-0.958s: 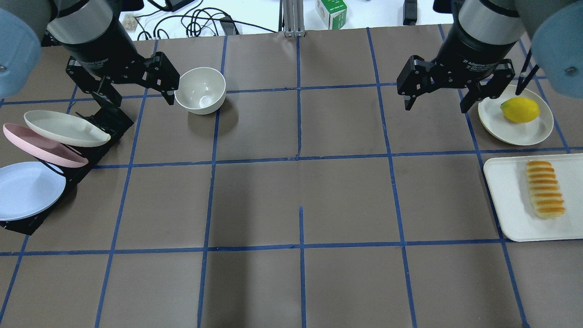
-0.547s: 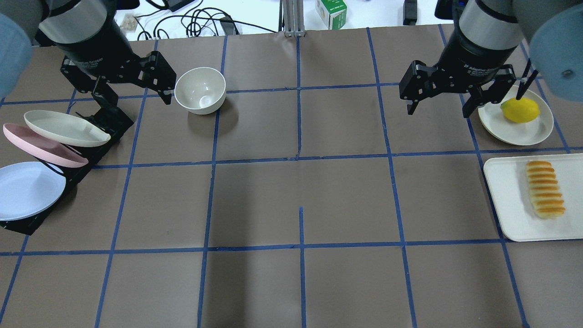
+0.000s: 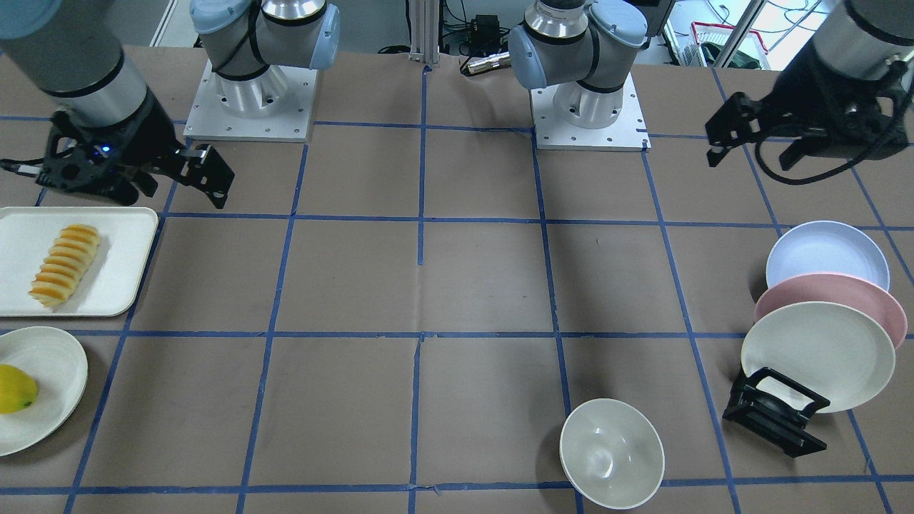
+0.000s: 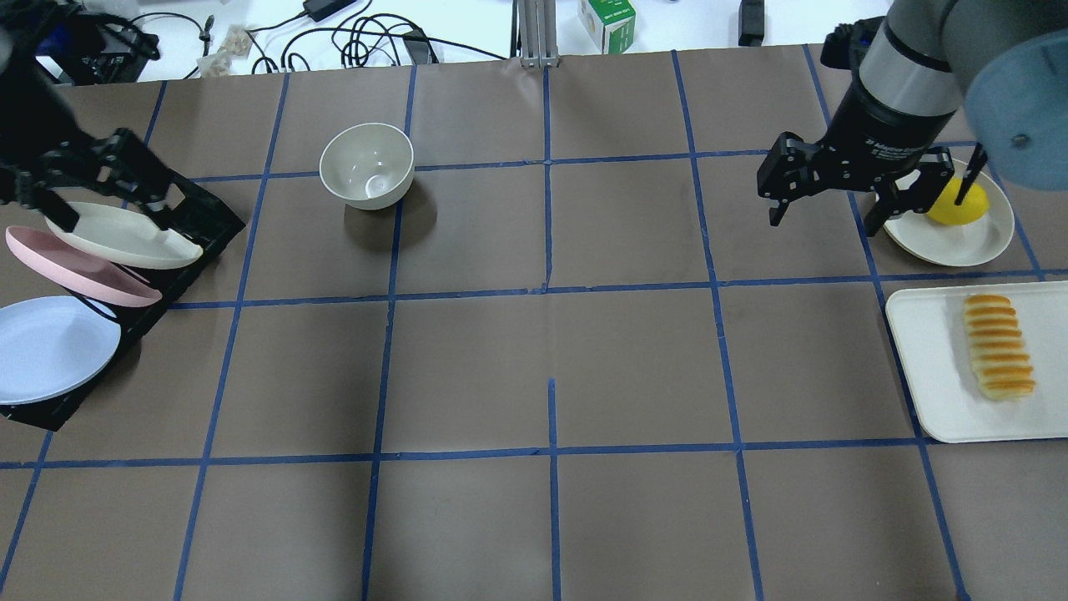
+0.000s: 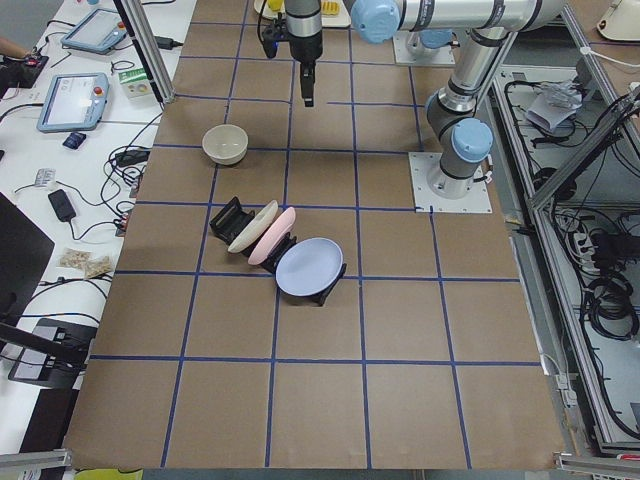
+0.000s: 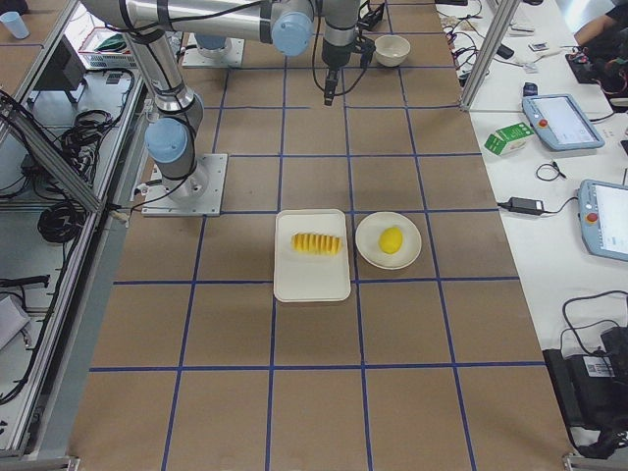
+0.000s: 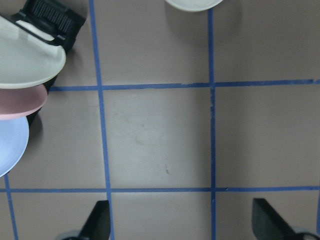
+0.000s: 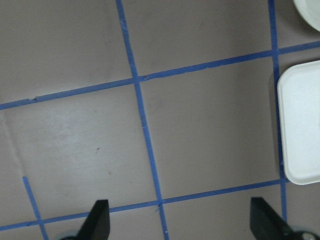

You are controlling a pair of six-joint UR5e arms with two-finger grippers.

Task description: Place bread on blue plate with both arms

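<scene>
Overhead exterior view: bread (image 4: pixel 999 346) lay flat on a white tray (image 4: pixel 918 367) at the table's right edge, long axis running toward and away from the robot. Not touched by anything. Blue plate (image 4: pixel 50 349) sat leaning in a black rack (image 4: pixel 204 219) at the far left edge, in the slot nearest the robot, with a pink plate (image 4: pixel 79 271) and a cream plate (image 4: pixel 117 236) in the slots behind it. Bread and blue plate were well apart, at opposite sides of the table.

Right gripper (image 4: pixel 824 221) hung above the table with jaws spread wide and empty, just beside a small plate (image 4: pixel 959 242) holding a yellow fruit (image 4: pixel 943 209), beyond the tray. Left gripper (image 3: pixel 751 157) was also spread wide and empty, in the air near the rack, no contact with any plate. Wrist views showed only bare table between each pair of fingertips. A white bowl (image 4: pixel 367 164) stood upright near the rack.
</scene>
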